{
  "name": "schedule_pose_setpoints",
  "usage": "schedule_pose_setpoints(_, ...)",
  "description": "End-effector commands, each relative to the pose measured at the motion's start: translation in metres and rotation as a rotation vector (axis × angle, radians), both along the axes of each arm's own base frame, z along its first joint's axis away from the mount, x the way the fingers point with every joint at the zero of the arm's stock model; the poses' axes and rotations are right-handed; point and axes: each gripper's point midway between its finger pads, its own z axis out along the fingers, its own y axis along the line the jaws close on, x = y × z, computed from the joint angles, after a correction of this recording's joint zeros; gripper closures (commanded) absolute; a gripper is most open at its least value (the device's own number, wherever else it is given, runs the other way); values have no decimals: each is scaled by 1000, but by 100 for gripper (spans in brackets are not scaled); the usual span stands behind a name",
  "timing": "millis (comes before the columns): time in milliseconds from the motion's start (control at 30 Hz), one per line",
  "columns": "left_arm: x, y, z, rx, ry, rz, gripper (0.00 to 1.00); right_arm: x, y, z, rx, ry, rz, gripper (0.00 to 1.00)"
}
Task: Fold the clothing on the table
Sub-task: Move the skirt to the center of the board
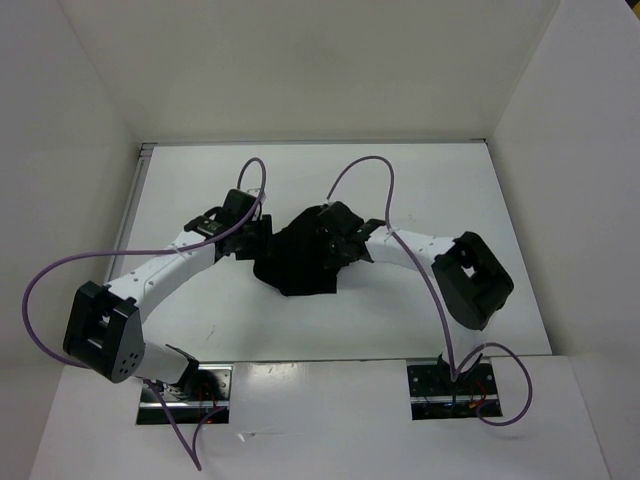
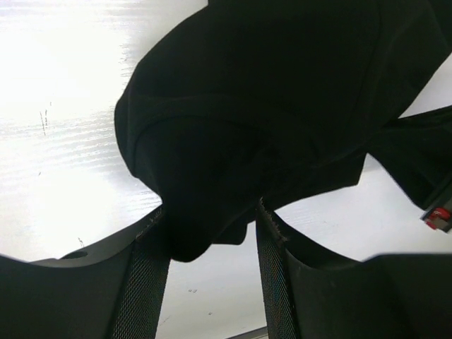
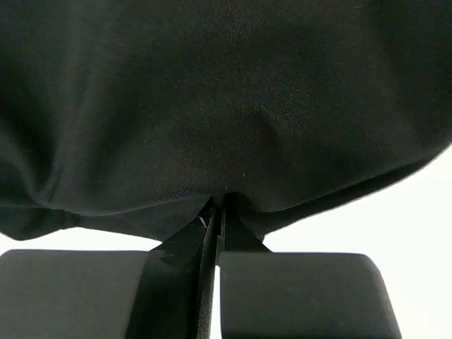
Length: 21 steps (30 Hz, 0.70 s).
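**Black clothing (image 1: 300, 262), bunched, on white tabletop (image 1: 430, 190); two pincers in attendance.**

The clothing is found crumpled in a heap near the middle of the tabletop, between the two arms. The right pincer (image 1: 338, 240) is set against the upper right side of the heap. In the right wrist view the right pincer (image 3: 215, 212) is seen closed, with a ridge of fabric pinched at its tips and the cloth spread wide above them. The left pincer (image 1: 258, 228) is placed at the left edge of the heap. In the left wrist view the left pincer (image 2: 212, 233) is shown with its jaws apart, and a rounded lobe of the cloth is seen hanging between them, unclamped. Bare tabletop is visible to the left of the cloth and below it in that view.
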Motion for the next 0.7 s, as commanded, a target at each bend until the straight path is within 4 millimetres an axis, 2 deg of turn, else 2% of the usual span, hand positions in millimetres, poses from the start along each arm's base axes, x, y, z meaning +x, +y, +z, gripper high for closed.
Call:
schedule_pose_setpoints(0,7,-5,7,-33,-31,-3,44,31,10,93,98,-229,-45,100)
schedule_pose_setpoints(33,7,-5,7,-33,-31,-3,44,36,5,121,104,-280,-74,100)
schedule_pose_setpoints(67,10,-4,10,-31,-43,3,44,36,0,160,141,-349,-83,100)
schedule_pose_setpoints(100,12,-5,11,-29,-54,-5,44,36,-5,182,146,-392,-78,100)
schedule_pose_setpoints(133,12,-5,11,-29,-54,-6,44,41,-8,218,171,-461,-93,100)
schedule_pose_setpoints(167,14,-6,11,-29,-54,-6,44,39,-14,233,166,-486,-94,100)
schedule_pose_setpoints(200,15,-6,11,-24,-57,-13,44,38,-20,264,183,-551,-97,100)
schedule_pose_setpoints(233,16,-6,12,-27,-65,-13,44,40,-28,276,170,-584,-121,100)
schedule_pose_setpoints(333,16,-6,9,-19,-59,-20,44,40,-38,297,156,-628,-144,100)
schedule_pose_setpoints(467,20,-8,10,-16,-69,-28,44,40,-38,297,150,-631,-138,100)
schedule_pose_setpoints(567,20,-8,10,-16,-69,-28,44,49,-25,284,141,-603,-117,100)
schedule_pose_setpoints(633,20,-7,10,-11,-72,-36,44,58,-17,266,109,-571,-110,100)
schedule_pose_setpoints(667,20,-7,10,-11,-72,-36,44,62,-14,262,94,-570,-99,100)
